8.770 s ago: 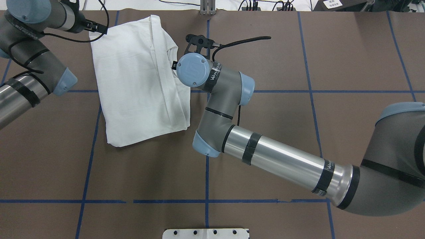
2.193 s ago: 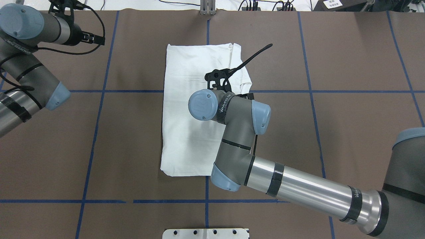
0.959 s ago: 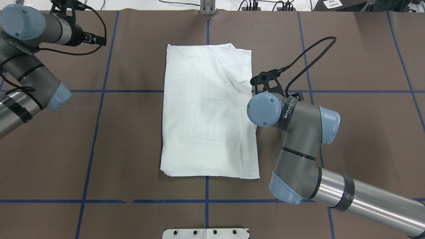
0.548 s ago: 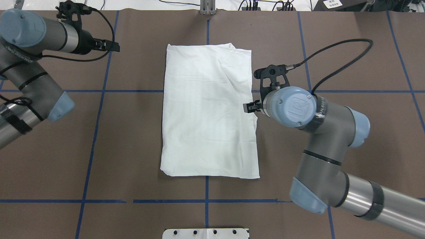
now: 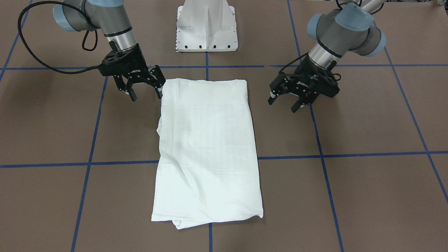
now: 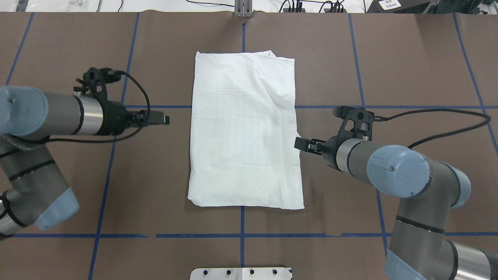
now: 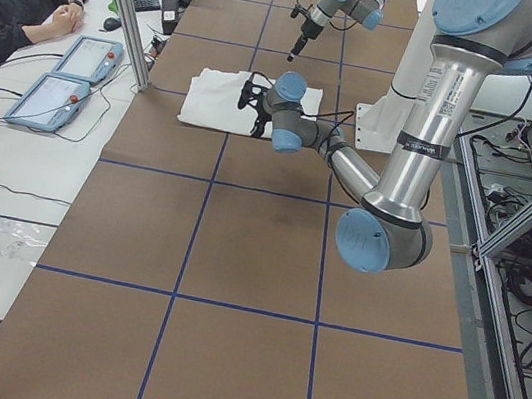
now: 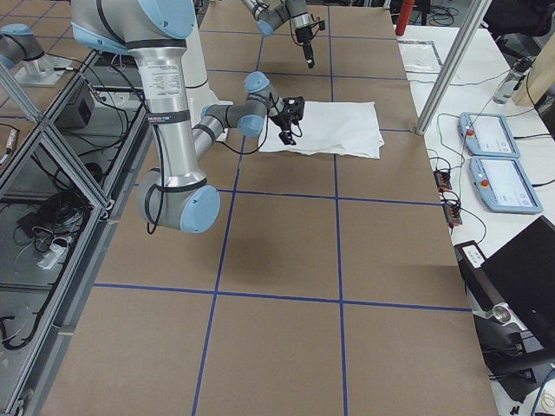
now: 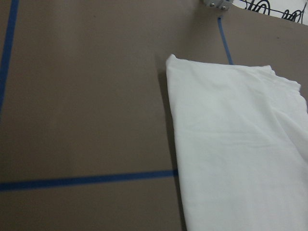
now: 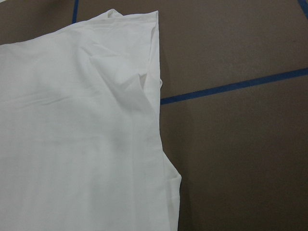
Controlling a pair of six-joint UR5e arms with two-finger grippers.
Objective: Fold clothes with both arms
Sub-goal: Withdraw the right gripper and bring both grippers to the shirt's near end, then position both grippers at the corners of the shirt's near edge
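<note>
One folded T-shirt (image 6: 245, 132), left end effector (image 5: 282, 104), right end effector (image 5: 146, 95) marked ROBOTIQ

One shirt (image 6: 245, 132), two arms (image 6: 58, 114) (image 6: 389, 171), two pincers (image 5: 282, 105) (image 5: 146, 96).

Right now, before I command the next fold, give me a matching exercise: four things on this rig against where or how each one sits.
Things:
1. T-shirt
2. left gripper
3. right gripper
4. pedestal base

Places and states:
A. open, tips at the shirt's edge on the robot's right
B. open, over bare table, apart from the shirt's edge on the robot's left
C. white, folded to a long rectangle, flat at the table's middle
D. white metal, at the table's edge on the robot's side

Pairs: 1-C, 2-B, 3-A, 4-D
</note>
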